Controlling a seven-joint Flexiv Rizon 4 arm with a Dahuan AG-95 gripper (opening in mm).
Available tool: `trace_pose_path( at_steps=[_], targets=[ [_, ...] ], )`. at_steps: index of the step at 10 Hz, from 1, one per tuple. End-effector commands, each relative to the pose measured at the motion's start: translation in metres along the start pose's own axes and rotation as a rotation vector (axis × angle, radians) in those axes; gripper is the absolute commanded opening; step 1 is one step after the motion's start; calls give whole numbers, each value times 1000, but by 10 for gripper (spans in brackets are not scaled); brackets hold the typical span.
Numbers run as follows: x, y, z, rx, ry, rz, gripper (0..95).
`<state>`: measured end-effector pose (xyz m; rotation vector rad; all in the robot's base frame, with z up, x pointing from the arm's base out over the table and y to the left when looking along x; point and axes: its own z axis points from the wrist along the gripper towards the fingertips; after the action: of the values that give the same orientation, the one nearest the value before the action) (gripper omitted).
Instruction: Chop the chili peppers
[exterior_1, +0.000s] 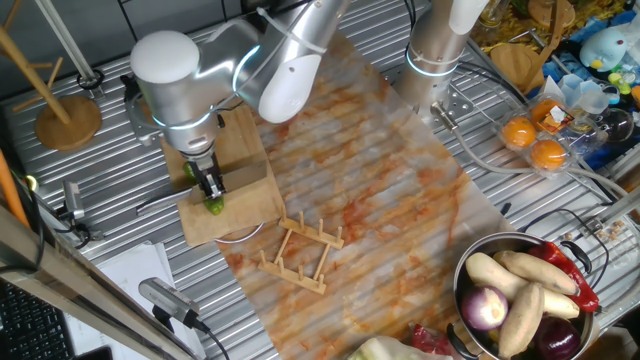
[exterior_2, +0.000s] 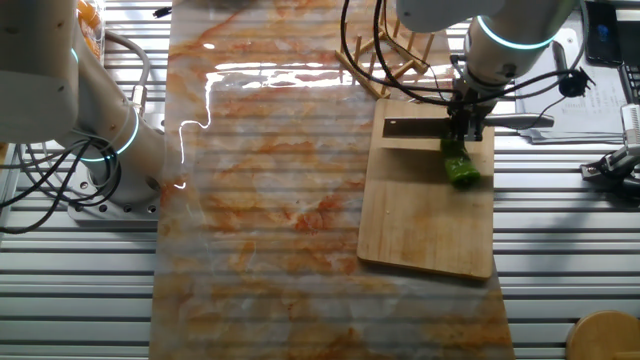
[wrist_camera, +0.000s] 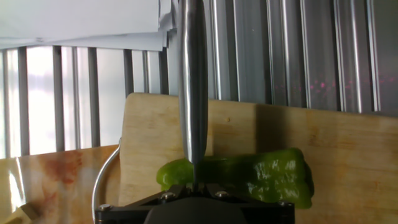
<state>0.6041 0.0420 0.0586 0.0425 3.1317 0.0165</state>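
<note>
Looking at the chili pepper (wrist_camera: 249, 177) first: lying flat on the cutting board (exterior_2: 425, 215), toward the board's far edge in the hand view, resting on the wood, apparently uncut.

Hanging right above it, the claw (exterior_1: 210, 190), w/ a knife (wrist_camera: 193, 87) sticking out level, crosswise to the fingers. Blade showing edge-on in the hand view, so standing on edge. Claw standing closed on the knife. Gripping the knife's blade near the handle, prob., going by how rigidly the blade is sitting.

Key relation: pepper's long axis running left-right in the hand view, blade running front-back, so crossing at roughly a right angle. Blade line meeting the pepper left of its middle, nearer the thin end, fat end stretching off to the right. Whether steel is touching skin, can't tell.

Needing, by the look of it, a straight press down, then stepping along toward the fat end.
</note>
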Motion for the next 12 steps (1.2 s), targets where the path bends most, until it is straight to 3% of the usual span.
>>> trace_pose_path(
  at_steps=[1, 4, 6, 9, 12],
  targets=[
    [-2, -1, 6, -6, 21, -8, 0],
    [-3, -2, 12, -9, 23, -17, 0],
    [-3, -4, 24, -12, -5, -20, 0],
    [-3, -4, 24, -17, -24, -32, 0],
    [-1, -5, 35, -38, -19, -29, 0]
  ],
)
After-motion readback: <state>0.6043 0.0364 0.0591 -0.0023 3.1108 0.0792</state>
